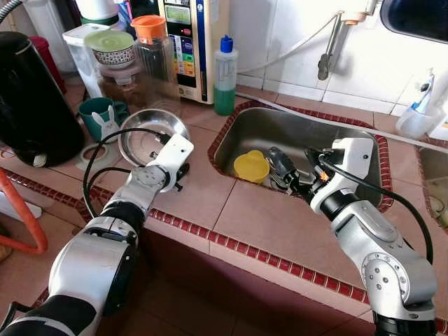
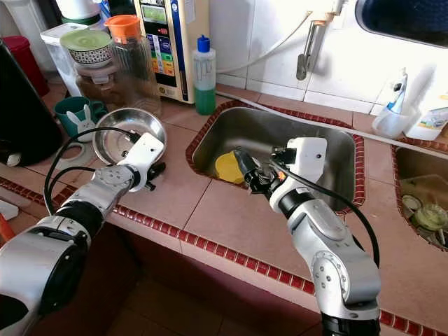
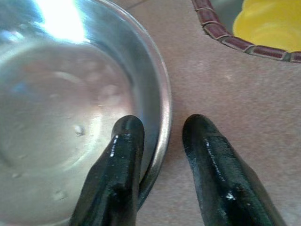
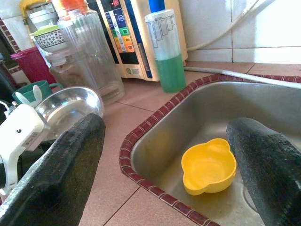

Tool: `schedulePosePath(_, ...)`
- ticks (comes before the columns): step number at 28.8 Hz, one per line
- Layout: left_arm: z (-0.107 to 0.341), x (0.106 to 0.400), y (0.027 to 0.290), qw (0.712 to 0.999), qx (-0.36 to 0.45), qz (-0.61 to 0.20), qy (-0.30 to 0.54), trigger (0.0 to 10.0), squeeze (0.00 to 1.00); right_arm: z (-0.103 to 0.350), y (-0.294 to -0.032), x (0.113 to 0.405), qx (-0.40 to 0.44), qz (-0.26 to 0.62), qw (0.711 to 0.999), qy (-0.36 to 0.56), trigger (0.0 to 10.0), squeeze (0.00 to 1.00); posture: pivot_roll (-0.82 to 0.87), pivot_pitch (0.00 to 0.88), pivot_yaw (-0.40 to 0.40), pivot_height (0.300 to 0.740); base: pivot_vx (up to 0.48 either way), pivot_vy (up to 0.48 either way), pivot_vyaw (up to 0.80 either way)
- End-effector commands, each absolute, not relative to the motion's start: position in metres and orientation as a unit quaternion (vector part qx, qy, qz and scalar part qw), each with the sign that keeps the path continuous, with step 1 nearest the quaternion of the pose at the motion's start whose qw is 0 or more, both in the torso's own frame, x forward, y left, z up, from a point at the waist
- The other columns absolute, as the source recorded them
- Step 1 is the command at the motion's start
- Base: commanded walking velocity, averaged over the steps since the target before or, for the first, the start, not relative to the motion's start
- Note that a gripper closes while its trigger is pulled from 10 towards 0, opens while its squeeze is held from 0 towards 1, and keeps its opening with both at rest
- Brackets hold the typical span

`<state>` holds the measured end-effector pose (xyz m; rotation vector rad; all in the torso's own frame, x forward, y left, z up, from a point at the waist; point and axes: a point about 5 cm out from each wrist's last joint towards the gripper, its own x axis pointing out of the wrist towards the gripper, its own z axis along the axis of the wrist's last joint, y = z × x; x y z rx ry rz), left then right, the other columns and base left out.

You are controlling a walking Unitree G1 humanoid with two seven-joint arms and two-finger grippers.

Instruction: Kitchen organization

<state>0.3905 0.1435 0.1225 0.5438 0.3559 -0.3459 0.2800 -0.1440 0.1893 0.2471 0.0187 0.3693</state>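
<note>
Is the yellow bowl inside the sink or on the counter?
Inside the sink: the yellow bowl sits on its steel bottom, below the tiled rim.

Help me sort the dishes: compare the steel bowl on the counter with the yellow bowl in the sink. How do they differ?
The steel bowl is shiny bare metal; the yellow bowl is matte and looks like plastic. The steel bowl sits on the tiled counter with the left gripper straddling its rim; the yellow bowl lies untouched in the sink, near the open right gripper. The steel one looks wider, the yellow one has small side handles. Both are upright and look empty.
</note>
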Motion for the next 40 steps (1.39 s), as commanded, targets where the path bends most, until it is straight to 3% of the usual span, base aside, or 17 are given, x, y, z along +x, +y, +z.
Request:
schedulePosePath(1,0.118,0.388,0.147,0.931,0.274,-0.163,0.178,0.0,0.0,0.189,-0.146,0.281,0.121,0.177,0.977,0.011,10.0,0.0,-0.06,0.0,0.04,0.74,0.0,0.0,0.0)
schedulePosePath(12,0.138,0.396,0.145,0.949,0.288,-0.104,0.082,0.0,0.0,0.188,-0.146,0.282,0.123,0.176,0.977,0.011,10.0,0.0,-0.06,0.0,0.04,0.74,0.0,0.0,0.0)
schedulePosePath(28,0.141,0.396,0.143,0.949,0.293,-0.096,0.06,0.0,0.0,0.187,-0.146,0.282,0.124,0.176,0.977,0.011,10.0,0.0,-0.06,0.0,0.042,0.74,0.0,0.0,0.0)
schedulePosePath(35,0.167,0.396,0.116,0.922,0.363,-0.102,-0.084,0.0,0.0,0.186,-0.148,0.285,0.124,0.173,0.977,0.011,10.0,0.0,-0.05,0.0,0.034,0.74,0.0,0.0,0.0)
schedulePosePath(40,0.158,0.388,0.098,0.914,0.368,-0.13,-0.114,0.0,0.0,0.188,-0.149,0.288,0.123,0.172,0.977,0.008,10.0,0.0,-0.05,0.0,0.032,0.74,0.0,0.0,0.0)
